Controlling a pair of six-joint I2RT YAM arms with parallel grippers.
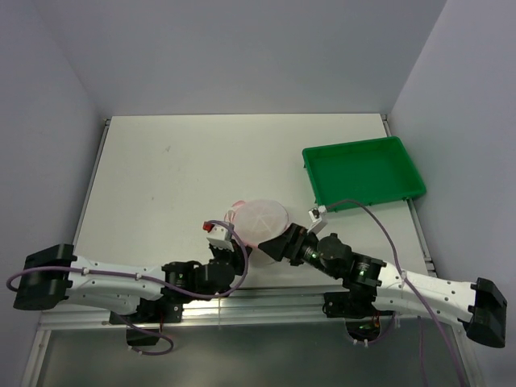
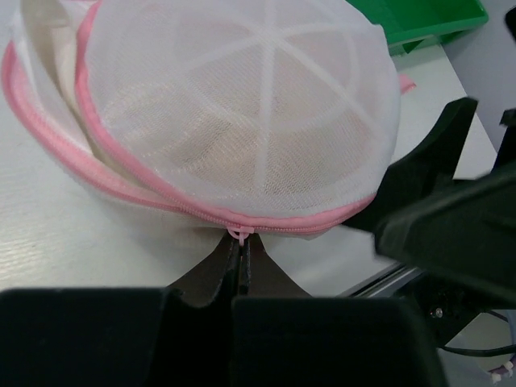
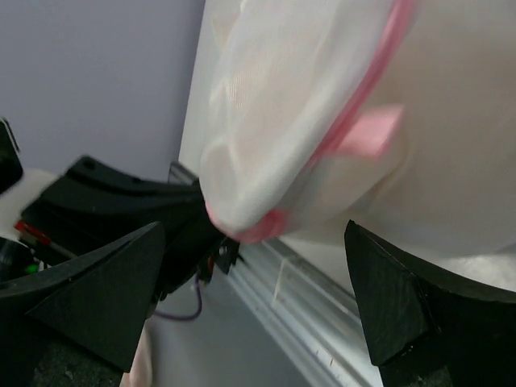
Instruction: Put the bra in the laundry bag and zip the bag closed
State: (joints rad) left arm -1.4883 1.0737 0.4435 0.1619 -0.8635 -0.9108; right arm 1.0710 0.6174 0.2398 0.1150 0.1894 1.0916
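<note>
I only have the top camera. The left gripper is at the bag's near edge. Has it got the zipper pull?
Observer: Yes. In the left wrist view the left gripper is pinched shut on the pink pull at the bag's rim.
Operator: Is the bra inside?
Observer: A tan shape, the bra, shows through the mesh under the dome.
Operator: Zipped all round?
Observer: No. The zipper looks joined right of the pull, but left of it the two pink halves gape apart.
Operator: Is the right gripper holding the bag?
Observer: The right gripper is open, with its fingers wide on either side of the bag's end.
</note>
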